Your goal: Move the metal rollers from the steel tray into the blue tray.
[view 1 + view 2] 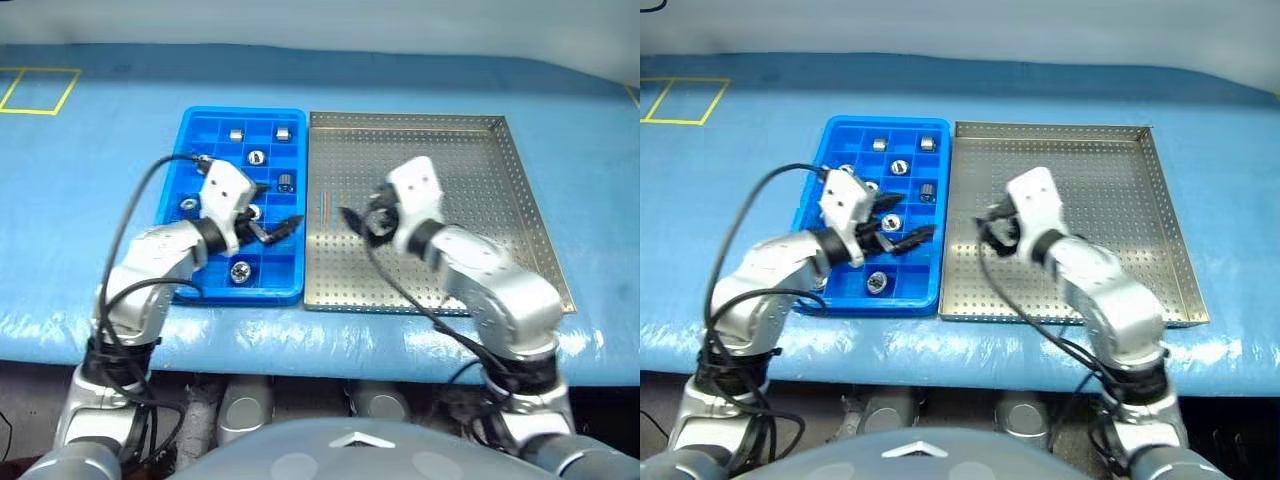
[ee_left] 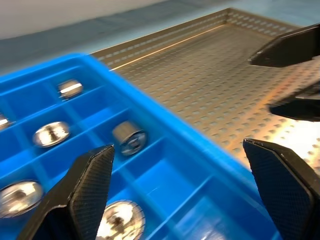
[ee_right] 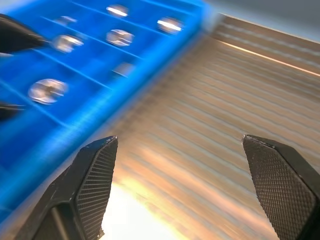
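Note:
The blue tray (image 1: 243,112) lies left of the steel tray (image 1: 460,190), their long sides touching. Several metal rollers (image 1: 256,157) sit in the blue tray's compartments, among them one near its front edge (image 1: 240,270); every roller I see lies there. My left gripper (image 1: 280,228) hovers over the blue tray's right side, open and with nothing between its fingers (image 2: 90,190). My right gripper (image 1: 358,222) is over the left part of the steel tray's perforated floor, also open and bare, its fingers (image 3: 95,180) spread wide. The two grippers point toward each other across the trays' shared edge.
Both trays rest on a table under a blue cover (image 1: 100,160). A yellow square outline (image 1: 40,90) marks the far left corner. The table's front edge runs just below the trays. Black cables loop from each wrist.

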